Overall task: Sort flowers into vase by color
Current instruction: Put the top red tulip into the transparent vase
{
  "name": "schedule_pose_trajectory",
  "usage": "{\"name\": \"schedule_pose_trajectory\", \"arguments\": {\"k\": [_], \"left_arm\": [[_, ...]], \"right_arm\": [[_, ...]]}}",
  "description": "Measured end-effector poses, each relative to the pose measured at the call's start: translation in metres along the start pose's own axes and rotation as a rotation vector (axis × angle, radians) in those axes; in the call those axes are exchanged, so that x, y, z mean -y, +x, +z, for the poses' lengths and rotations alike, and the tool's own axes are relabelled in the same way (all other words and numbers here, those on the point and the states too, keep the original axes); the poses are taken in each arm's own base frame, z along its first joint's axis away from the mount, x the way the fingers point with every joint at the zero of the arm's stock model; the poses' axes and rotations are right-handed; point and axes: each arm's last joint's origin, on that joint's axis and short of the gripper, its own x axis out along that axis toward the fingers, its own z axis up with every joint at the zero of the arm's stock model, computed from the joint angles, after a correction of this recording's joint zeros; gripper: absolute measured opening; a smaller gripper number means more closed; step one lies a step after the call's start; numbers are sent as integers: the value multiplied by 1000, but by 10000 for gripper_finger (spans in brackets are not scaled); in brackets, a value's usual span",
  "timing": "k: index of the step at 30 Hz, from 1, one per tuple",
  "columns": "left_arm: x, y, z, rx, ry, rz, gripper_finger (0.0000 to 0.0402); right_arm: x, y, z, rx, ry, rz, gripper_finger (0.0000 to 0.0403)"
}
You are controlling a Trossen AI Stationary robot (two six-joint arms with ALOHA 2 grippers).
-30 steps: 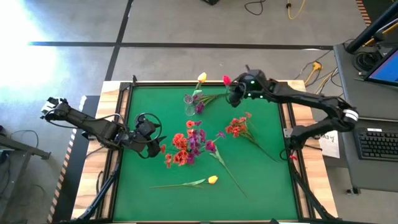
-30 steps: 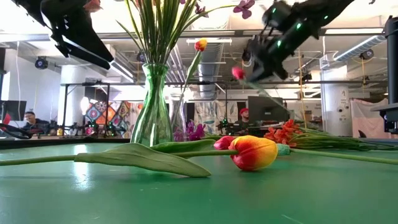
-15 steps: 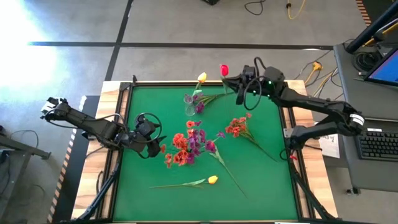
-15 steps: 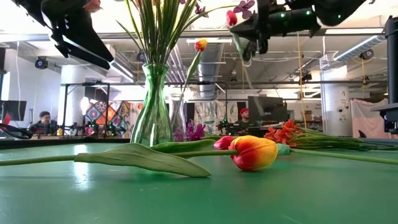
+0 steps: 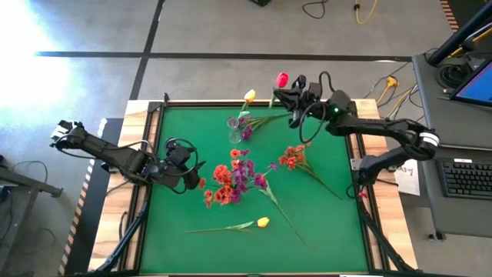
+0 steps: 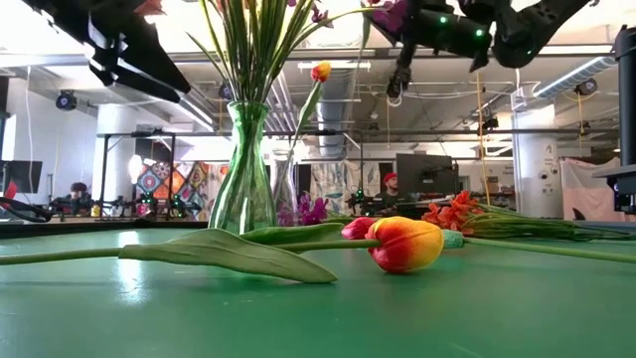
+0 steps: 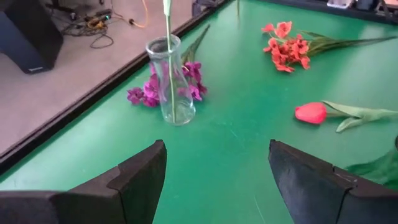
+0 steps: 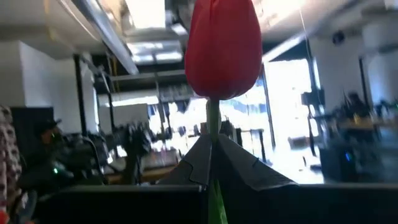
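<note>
Evidently the right gripper (image 5: 290, 91) has its fingers pinched on the thin green stem of a pink-red artificial tulip (image 5: 282, 78), carrying it high over the far edge of the green bench (image 5: 323, 223), just to the right of the small clear glass vase (image 5: 234, 131); lifted like this, the long stem can hang free before being lowered into the narrow mouth. The left gripper (image 5: 188, 171) waits well above the bench's left side with its fingers spread wide and empty, aimed toward the vase. Only the right wrist view shows the grip itself: the two dark fingers (image 8: 249, 171) meet on the stem directly under the bloom. Only the left wrist view shows the vase's contents clearly, a single stem standing in it, purple clustered sprays (image 7: 149, 92) lying against its base, and an orange-red spray (image 7: 287, 51) and another pink-red tulip (image 7: 311, 112) resting apart on the bench. The high view adds a yellow tulip (image 5: 263, 222) near the front.
</note>
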Motion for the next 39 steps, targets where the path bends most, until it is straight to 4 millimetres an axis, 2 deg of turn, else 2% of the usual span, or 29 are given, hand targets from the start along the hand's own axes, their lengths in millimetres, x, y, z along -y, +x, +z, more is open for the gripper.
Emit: {"name": "schedule_pose_trajectory", "arguments": {"k": [13,26,39], "left_arm": [[0,0,0,7,-1,7,268],[0,0,0,6,0,8,268],[0,0,0,5,1,8,268]], "right_arm": [[1,10,-22,248,-74,69,12],[12,39,-31,275,-81,79,12],[22,54,-57,217,-86,88,12]]}}
